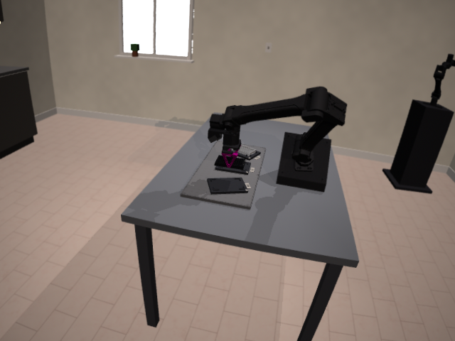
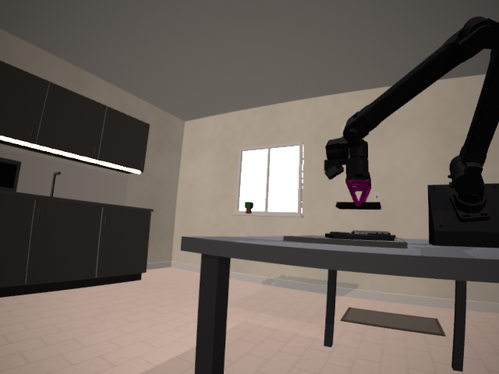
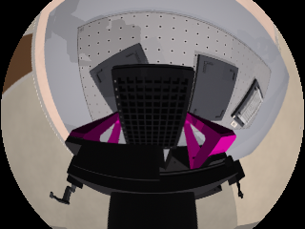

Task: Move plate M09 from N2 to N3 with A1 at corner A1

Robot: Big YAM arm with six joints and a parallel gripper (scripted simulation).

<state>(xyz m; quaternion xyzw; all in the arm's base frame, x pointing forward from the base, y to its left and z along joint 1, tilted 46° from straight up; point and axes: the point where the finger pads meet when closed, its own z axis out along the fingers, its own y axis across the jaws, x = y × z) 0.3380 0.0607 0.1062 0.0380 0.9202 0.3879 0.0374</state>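
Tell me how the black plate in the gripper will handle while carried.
The plate hangs level with no sag, so it is likely stiff. The gripper clamps only its middle, so a bump might tilt it. Thin and gridded with wells, it is probably light.
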